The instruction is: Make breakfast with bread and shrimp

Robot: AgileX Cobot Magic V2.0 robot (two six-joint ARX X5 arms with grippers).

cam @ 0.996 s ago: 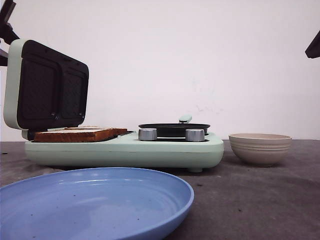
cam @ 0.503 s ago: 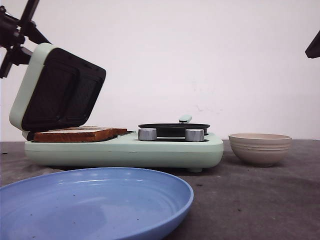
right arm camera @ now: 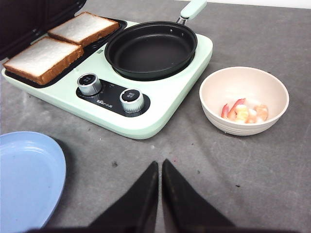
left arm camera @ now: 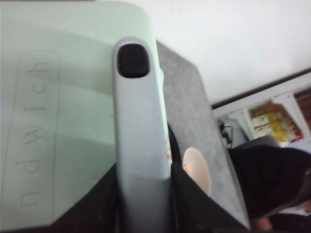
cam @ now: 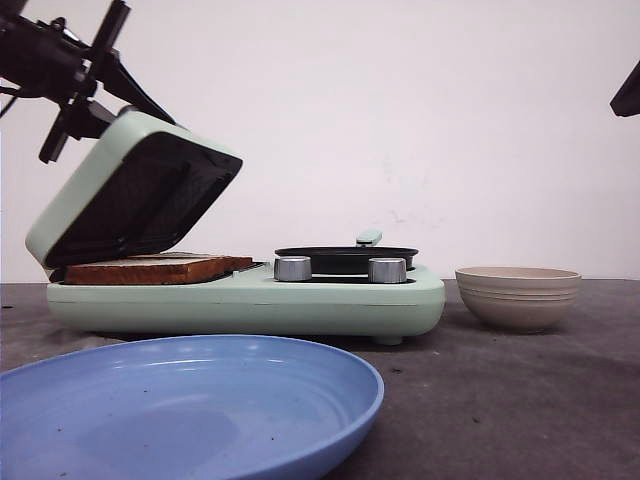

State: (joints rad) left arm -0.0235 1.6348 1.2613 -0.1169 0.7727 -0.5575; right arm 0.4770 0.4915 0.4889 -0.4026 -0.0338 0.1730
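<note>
Both slices of the bread (right arm camera: 60,41) already lie side by side on the sandwich plate at the left of the breakfast maker (cam: 250,300), its lid (cam: 135,195) half lowered, the left gripper (left arm camera: 143,194) pinching the lid handle (left arm camera: 138,131). The shrimp (right arm camera: 244,112) sit uncooked in the bowl (right arm camera: 243,127) at right; the pan (right arm camera: 150,48) is empty. The right gripper (right arm camera: 160,191) hangs idle, fingers pressed together

Bread (right arm camera: 60,46) left of pan (right arm camera: 150,48), bowl (right arm camera: 244,99) right, plate (cam: 190,405) in front
</note>
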